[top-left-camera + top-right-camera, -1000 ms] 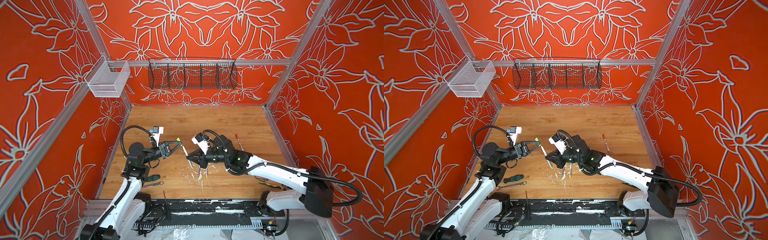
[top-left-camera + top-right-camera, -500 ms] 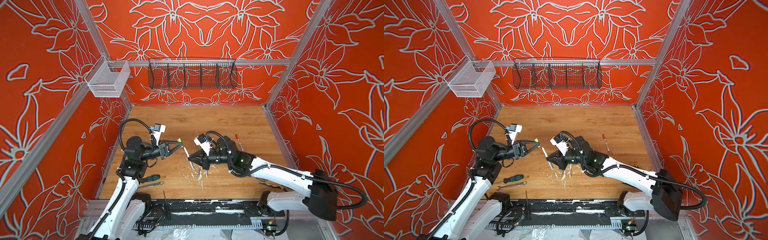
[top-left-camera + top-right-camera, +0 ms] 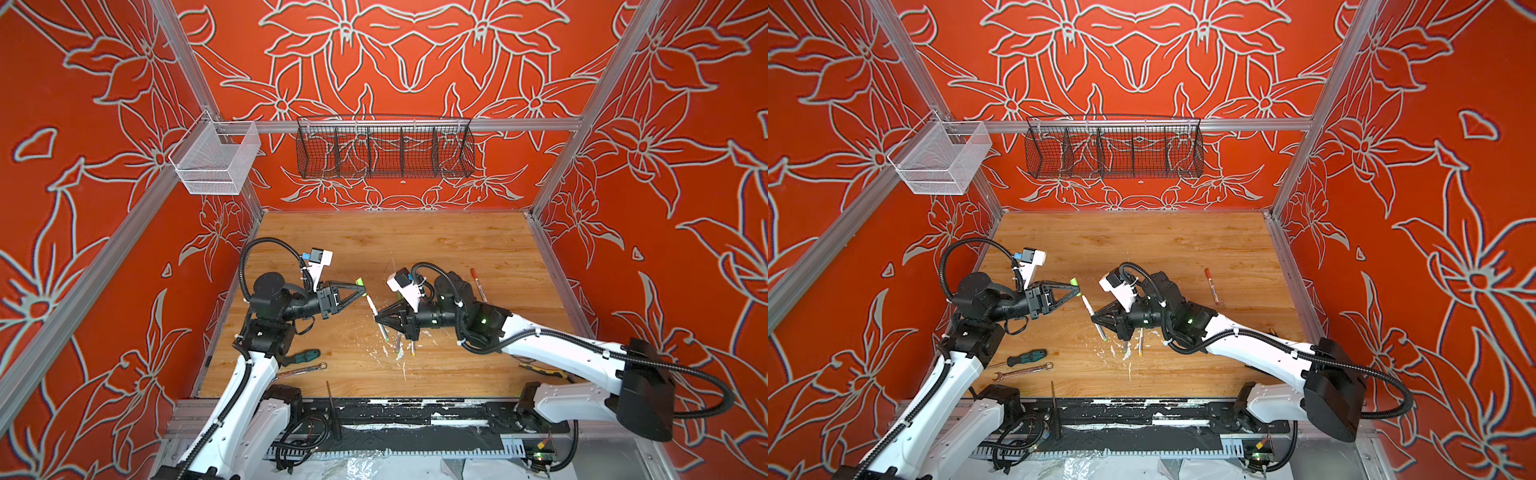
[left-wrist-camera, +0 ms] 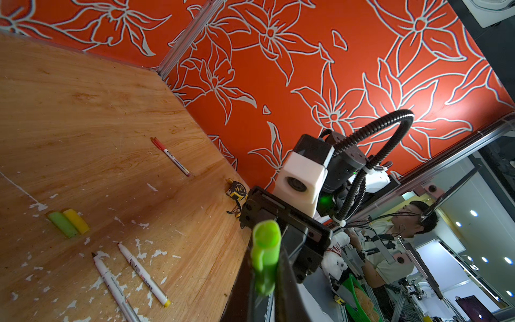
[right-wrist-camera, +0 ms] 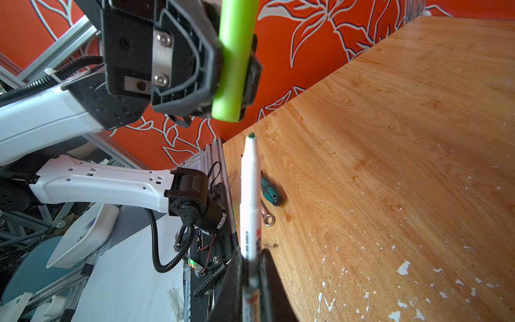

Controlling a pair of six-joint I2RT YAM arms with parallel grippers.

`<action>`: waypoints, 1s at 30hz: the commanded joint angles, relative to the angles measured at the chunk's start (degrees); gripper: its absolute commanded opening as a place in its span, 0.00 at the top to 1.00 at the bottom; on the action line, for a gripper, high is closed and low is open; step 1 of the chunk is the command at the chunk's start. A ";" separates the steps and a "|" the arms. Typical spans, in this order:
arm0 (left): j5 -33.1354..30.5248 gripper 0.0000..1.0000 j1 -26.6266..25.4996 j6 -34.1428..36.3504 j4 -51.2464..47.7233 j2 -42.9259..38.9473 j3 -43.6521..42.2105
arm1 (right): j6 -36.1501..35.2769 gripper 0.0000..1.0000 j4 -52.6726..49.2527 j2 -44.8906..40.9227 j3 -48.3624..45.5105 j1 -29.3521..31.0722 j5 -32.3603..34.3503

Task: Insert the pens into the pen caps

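Presently: Cap and Pen Lined Up, Not Yet Joined

Top views: the left pincer (image 3: 360, 288) is clamped on a green cap (image 3: 360, 282) above the counter (image 3: 436, 249). The right pincer (image 3: 379, 319) grips a pen (image 3: 372, 306) just beside it, tilted up toward the cap.

Left wrist: the cap protrudes past the fingertips. Three loose pens (image 4: 143, 274) and two loose caps (image 4: 69, 223) lie on the counter.

Right wrist: the pen tip points at the cap's end, near but apart, evidently aligned for insertion.

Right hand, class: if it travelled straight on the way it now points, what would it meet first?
Probably the left hand, shut on the green cap. Height is unclear: the right hand, shut on a pen, might pass beneath.
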 commanded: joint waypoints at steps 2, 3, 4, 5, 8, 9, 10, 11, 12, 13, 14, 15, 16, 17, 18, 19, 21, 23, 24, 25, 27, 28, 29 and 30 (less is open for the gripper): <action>1.46 1.00 0.06 -1.69 3.99 0.27 -0.68 | -0.97 1.00 1.73 0.30 2.00 0.03 -0.84; 1.46 1.00 -0.01 -1.71 4.08 0.27 -0.71 | -1.06 1.00 1.68 0.34 2.15 0.04 -0.91; 1.30 1.00 -0.01 -1.71 4.11 0.23 -0.75 | -1.15 1.00 1.57 0.36 2.33 0.04 -0.88; 1.20 1.00 -0.01 -1.71 4.12 0.27 -0.80 | -1.20 1.00 1.65 0.50 2.37 0.04 -0.96; 1.11 1.00 -0.10 -1.86 4.29 0.35 -0.85 | -1.11 1.00 1.72 0.53 2.54 0.05 -0.97; 1.05 1.00 -0.10 -1.93 4.38 0.36 -0.91 | -1.16 1.00 1.72 0.62 2.64 -0.01 -0.97; 1.02 1.00 -0.19 -1.97 4.55 0.45 -0.90 | -1.16 1.00 1.72 0.64 2.76 0.05 -0.88; 1.04 1.00 -0.25 -1.97 4.50 0.45 -0.92 | -1.23 1.00 1.77 0.73 2.81 0.07 -0.88; 1.02 1.00 -0.35 -1.97 4.56 0.53 -1.04 | -1.24 1.00 1.81 0.63 2.86 -0.02 -0.80; 1.03 1.00 -0.41 -1.97 4.47 0.53 -1.04 | -1.31 1.00 1.98 0.65 2.91 0.03 -0.79; 0.95 1.00 -0.42 -1.97 4.42 0.53 -1.06 | -1.35 1.00 1.85 0.68 3.13 0.04 -0.79; 0.93 1.00 -0.52 -1.97 4.46 0.53 -1.12 | -1.50 1.00 1.81 0.78 3.29 0.03 -0.73; 0.89 1.00 -0.63 -1.97 4.51 0.56 -1.14 | -1.51 1.00 1.73 0.93 3.42 0.02 -0.79; 0.85 1.00 -0.71 -2.03 4.55 0.57 -1.14 | -1.60 1.00 1.68 1.09 3.60 -0.03 -0.79; 0.87 1.00 -0.85 -2.06 4.64 0.53 -1.14 | -1.60 1.00 1.72 1.25 3.77 -0.02 -0.87; 0.82 1.00 -0.97 -2.06 4.59 0.61 -1.17 | -1.60 1.00 1.72 1.54 3.95 0.01 -1.03; 0.58 1.00 -1.11 -1.97 4.63 0.62 -1.32 | -1.51 1.00 1.94 1.84 4.27 0.04 -1.31; 0.11 1.00 -1.13 -2.04 4.62 0.55 -1.48 | -1.50 1.00 2.16 2.09 4.53 0.02 -1.75; -0.32 1.00 -1.22 -2.13 4.80 0.45 -1.65 | -1.38 1.00 2.16 2.23 4.58 0.04 -1.85; -0.62 1.00 -1.24 -2.36 5.36 0.47 -1.87 | -1.42 1.00 2.27 2.23 4.58 -0.01 -1.64; -0.63 1.00 -1.24 -2.46 5.52 0.62 -1.91 | -1.42 1.00 2.36 2.01 4.50 0.03 -1.51; -0.63 1.00 -1.24 -2.41 5.45 0.67 -1.94 | -1.42 1.00 2.34 1.84 4.40 -0.02 -1.36; -0.78 1.00 -1.24 -2.35 5.46 0.64 -1.92 | -1.50 1.00 2.25 1.69 4.32 0.04 -1.28; -1.03 1.00 -1.24 -2.19 5.10 0.63 -1.94 | -1.51 1.00 2.16 1.50 4.23 0.02 -1.23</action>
